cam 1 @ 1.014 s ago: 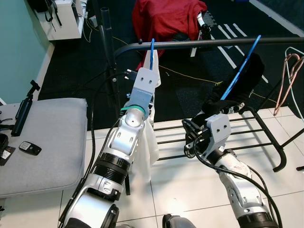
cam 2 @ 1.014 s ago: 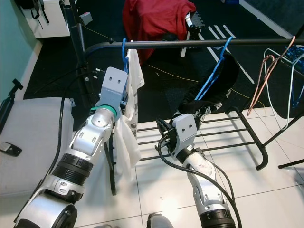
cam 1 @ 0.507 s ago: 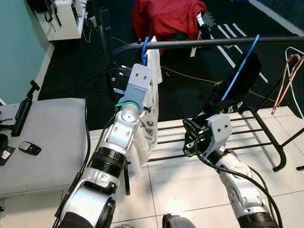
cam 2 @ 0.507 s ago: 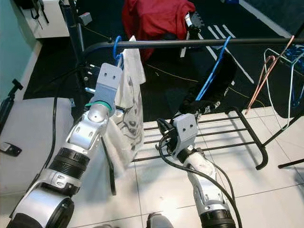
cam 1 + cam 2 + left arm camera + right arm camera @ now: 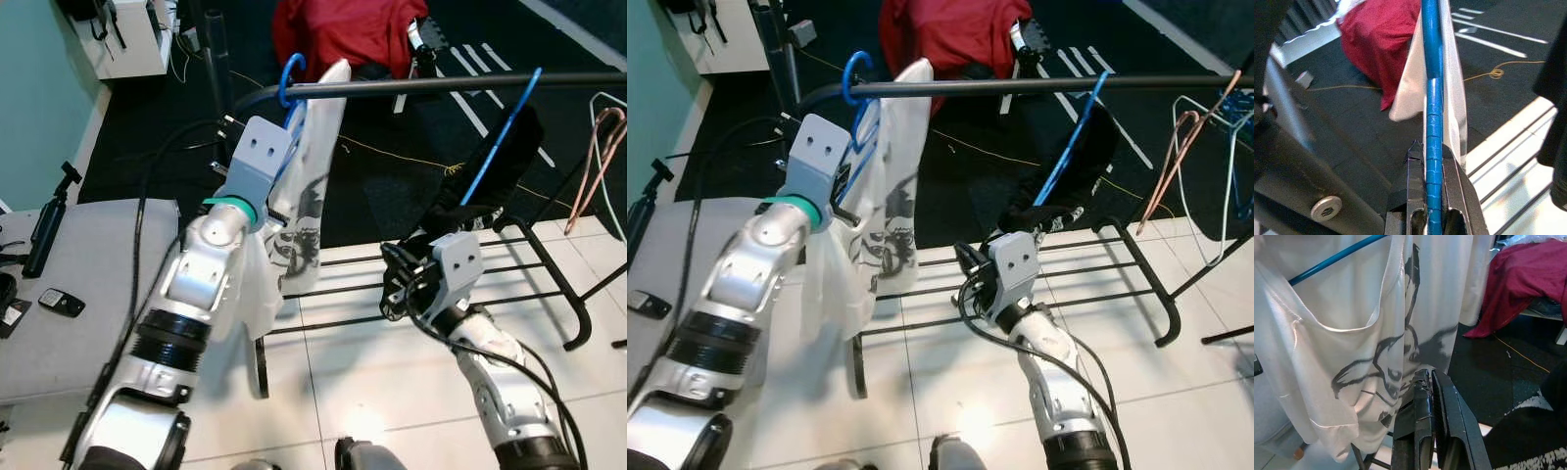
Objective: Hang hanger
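A blue hanger [image 5: 1431,98] carries a white shirt with a black print [image 5: 299,211]. My left gripper [image 5: 1431,152] is shut on the hanger's near shoulder, well below the hook. The hook [image 5: 289,73] arches over the left end of the black rail [image 5: 441,86]; whether it rests on the bar I cannot tell. My right gripper [image 5: 1427,382] is shut on nothing, low in front of the rack [image 5: 396,290], its fingers pointing at the shirt.
A second blue hanger with a black garment [image 5: 500,147] hangs mid-rail, and thin pink hangers [image 5: 593,147] hang further right. Low black rack bars [image 5: 534,284] cross the tiled floor. A grey cushion [image 5: 98,284] lies at the left. Red cloth [image 5: 343,29] lies behind the rail.
My left arm has lifted the hanger up and to the left, bringing the hook a little higher over the rail. The shirt has swung to show its print. The right arm has barely moved.
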{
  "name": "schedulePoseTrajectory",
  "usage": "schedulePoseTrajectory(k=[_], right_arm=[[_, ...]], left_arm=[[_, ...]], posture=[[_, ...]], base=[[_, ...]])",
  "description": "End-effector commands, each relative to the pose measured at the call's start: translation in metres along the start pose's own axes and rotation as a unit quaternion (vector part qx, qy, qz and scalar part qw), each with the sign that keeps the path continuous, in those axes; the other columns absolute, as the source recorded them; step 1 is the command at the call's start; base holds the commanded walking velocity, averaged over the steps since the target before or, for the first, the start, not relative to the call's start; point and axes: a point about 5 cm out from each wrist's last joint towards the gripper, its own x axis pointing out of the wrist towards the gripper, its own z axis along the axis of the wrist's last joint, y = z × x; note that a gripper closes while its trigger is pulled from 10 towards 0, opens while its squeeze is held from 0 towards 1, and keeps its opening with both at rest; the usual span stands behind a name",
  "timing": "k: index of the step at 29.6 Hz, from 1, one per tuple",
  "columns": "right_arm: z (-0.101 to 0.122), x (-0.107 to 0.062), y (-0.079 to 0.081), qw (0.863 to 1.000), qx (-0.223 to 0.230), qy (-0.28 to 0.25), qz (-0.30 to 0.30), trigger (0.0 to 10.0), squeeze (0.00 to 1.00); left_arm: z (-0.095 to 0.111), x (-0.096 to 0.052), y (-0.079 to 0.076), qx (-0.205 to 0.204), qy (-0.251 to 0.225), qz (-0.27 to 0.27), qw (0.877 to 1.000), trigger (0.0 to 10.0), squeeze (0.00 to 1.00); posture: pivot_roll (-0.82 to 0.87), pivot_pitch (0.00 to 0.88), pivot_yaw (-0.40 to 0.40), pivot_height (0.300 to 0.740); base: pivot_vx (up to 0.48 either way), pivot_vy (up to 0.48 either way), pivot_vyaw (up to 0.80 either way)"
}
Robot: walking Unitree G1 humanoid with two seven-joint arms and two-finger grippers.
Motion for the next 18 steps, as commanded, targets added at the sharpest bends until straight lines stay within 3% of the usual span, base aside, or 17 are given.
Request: schedulePoseTrajectory(k=[1,4,5,7,10,16,17,18], right_arm=[[0.002,-0.001,-0.002,1.0,-0.001,-0.001,0.0,10.0,0.0],[0.015,-0.005,-0.011,0.999,-0.032,-0.006,0.012,10.0,0.0],[0.015,-0.005,-0.011,0.999,-0.032,-0.006,0.012,10.0,0.0],[0.028,-0.009,-0.025,0.996,-0.092,-0.004,0.009,10.0,0.0],[0.036,-0.01,-0.034,0.991,-0.131,-0.007,-0.007,10.0,0.0],[0.052,-0.006,-0.042,0.988,-0.144,-0.037,-0.032,10.0,0.0],[0.052,-0.005,-0.041,0.988,-0.144,-0.038,-0.031,10.0,1.0],[0.052,-0.004,-0.04,0.989,-0.143,-0.038,-0.029,10.0,1.0]], left_arm=[[0.02,-0.003,-0.003,0.004,-0.045,-0.019,0.999,10.0,0.0],[0.009,-0.017,-0.009,0.063,-0.031,-0.116,0.991,10.0,0.0],[0.009,-0.017,-0.009,0.063,-0.031,-0.116,0.991,10.0,0.0],[-0.006,-0.02,-0.011,0.078,0.007,-0.123,0.989,10.0,0.0],[-0.01,-0.021,-0.012,0.086,0.014,-0.123,0.989,10.0,0.0],[-0.006,-0.025,-0.009,0.101,0.006,-0.133,0.986,10.0,0.0],[-0.006,-0.026,-0.008,0.101,0.006,-0.131,0.986,10.0,0.0],[-0.005,-0.026,-0.007,0.1,0.006,-0.131,0.986,10.0,0.0]], posture=[[-0.1,0.051,0.053,0.74],[-0.1,0.051,0.055,0.74],[-0.1,0.051,0.055,0.74],[-0.1,0.051,0.054,0.74],[-0.11,0.051,0.054,0.74],[-0.11,0.049,0.051,0.74],[-0.11,0.05,0.051,0.74],[-0.11,0.05,0.051,0.74]], base=[[0.0,0.0,0.0],[0.0,0.0,0.0],[0.0,0.0,0.0],[0.0,0.0,0.0],[0.0,0.0,0.0],[0.0,0.0,0.0],[0.0,0.0,0.0],[0.0,0.0,0.0]])
